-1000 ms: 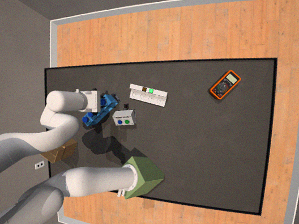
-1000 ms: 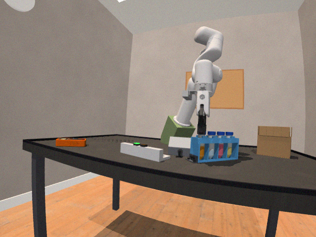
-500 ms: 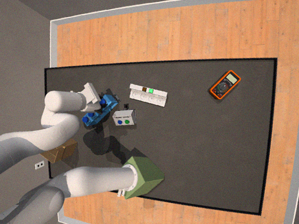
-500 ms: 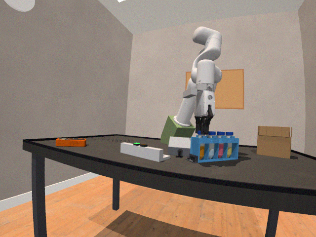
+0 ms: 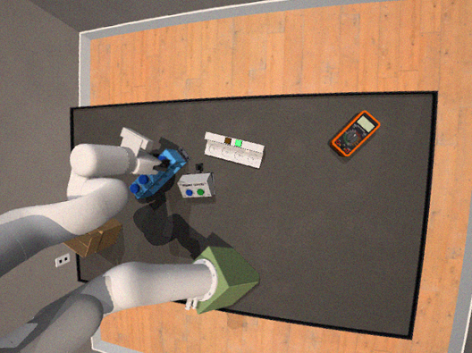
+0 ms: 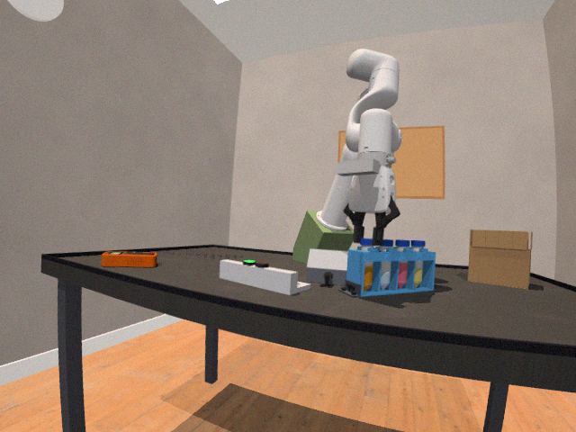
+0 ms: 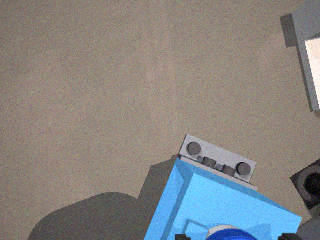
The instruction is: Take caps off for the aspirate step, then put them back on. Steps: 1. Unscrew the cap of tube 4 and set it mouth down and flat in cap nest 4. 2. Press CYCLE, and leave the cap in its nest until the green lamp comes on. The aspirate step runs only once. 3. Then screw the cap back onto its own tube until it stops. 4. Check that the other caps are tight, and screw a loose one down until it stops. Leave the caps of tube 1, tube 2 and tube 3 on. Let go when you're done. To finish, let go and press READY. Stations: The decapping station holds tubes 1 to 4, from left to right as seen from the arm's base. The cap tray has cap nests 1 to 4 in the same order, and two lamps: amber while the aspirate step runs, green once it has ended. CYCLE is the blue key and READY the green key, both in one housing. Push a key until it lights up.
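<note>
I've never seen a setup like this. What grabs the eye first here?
The big white arm bends down from its green base, its gripper poised just above a blue rack of four capped tubes with coloured contents. Farther off, an orange multimeter lies alone on the dark table.
</note>
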Controlling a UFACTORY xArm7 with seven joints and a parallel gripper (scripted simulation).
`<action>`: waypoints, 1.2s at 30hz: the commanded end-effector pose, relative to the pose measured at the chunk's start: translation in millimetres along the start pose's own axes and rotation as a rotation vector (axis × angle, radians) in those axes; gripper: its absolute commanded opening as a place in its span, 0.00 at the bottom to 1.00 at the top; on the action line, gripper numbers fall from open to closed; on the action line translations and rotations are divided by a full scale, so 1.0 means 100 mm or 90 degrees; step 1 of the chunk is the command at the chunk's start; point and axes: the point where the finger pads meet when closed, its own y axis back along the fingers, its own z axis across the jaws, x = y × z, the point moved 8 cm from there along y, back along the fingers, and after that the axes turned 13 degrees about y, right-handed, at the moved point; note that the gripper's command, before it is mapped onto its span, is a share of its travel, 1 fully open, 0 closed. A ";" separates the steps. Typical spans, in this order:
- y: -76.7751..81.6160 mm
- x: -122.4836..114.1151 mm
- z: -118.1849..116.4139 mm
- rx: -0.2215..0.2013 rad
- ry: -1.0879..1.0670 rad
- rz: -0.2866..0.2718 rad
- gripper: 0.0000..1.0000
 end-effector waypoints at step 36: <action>0.01 0.03 0.03 0.028 0.049 -0.006 0.00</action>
